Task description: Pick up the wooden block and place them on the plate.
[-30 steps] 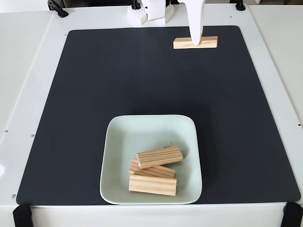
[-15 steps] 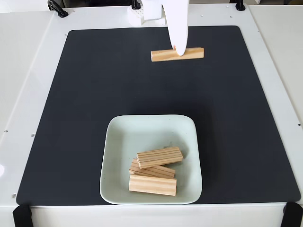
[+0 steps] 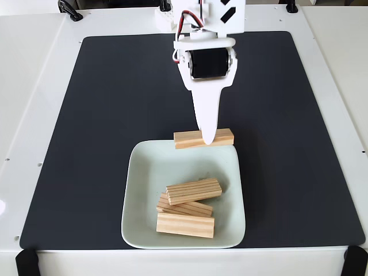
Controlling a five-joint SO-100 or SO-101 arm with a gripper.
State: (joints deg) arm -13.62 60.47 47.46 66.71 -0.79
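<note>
- Resting below and left of the gripper (image 3: 208, 140), three blocks (image 3: 193, 190) crowd the plate (image 3: 141, 190).
- Clamped crosswise in the closed gripper, a fourth block (image 3: 223, 138) hangs over the far rim.
- Releasing here risks it tipping onto the mat (image 3: 115, 103).

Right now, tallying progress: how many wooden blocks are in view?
4. Three are piled on the plate: top, middle, front. The fourth is in the gripper at the plate's far rim.

Three stacked blocks (image 3: 187, 206) crowd the plate's (image 3: 141, 172) near half; its far half lies bare.
</note>
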